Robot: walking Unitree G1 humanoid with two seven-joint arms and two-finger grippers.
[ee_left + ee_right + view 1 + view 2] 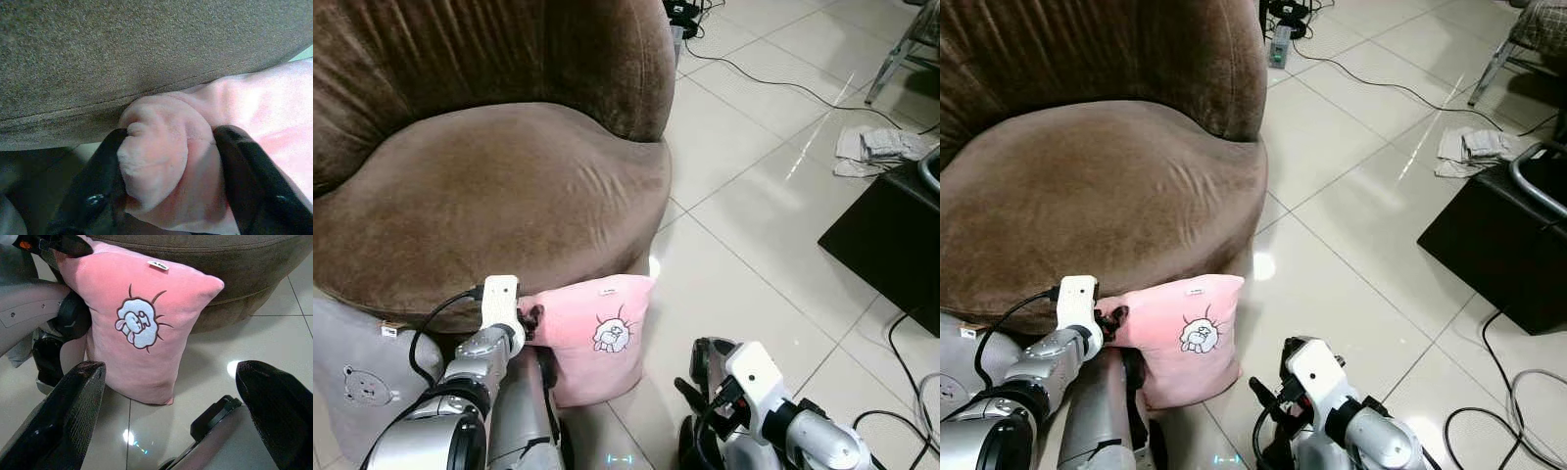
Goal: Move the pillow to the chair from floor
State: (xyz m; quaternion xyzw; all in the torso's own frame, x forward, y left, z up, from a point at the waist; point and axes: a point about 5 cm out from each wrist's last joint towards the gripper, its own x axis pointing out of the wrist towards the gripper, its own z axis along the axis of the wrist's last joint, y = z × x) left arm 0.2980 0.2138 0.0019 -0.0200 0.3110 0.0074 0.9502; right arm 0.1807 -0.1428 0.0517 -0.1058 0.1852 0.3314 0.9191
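A pink pillow (602, 333) with a white sheep drawing hangs against the front of the brown velvet chair (499, 196), its lower end near the tiled floor. My left gripper (530, 324) is shut on the pillow's upper left corner (161, 161), just under the chair's seat edge; both black fingers (95, 191) pinch the bunched fabric. Low at the right, my right gripper (695, 406) stands open, apart from the pillow (142, 328), which faces it across the wide gap between its fingers (63, 416).
A grey cushion (352, 377) with a bear print leans at the chair's left. A black box (891, 230) stands at the right, with a cloth (881, 149) and cables (773, 83) on the tiles beyond. White tiled floor (744, 196) lies right of the chair.
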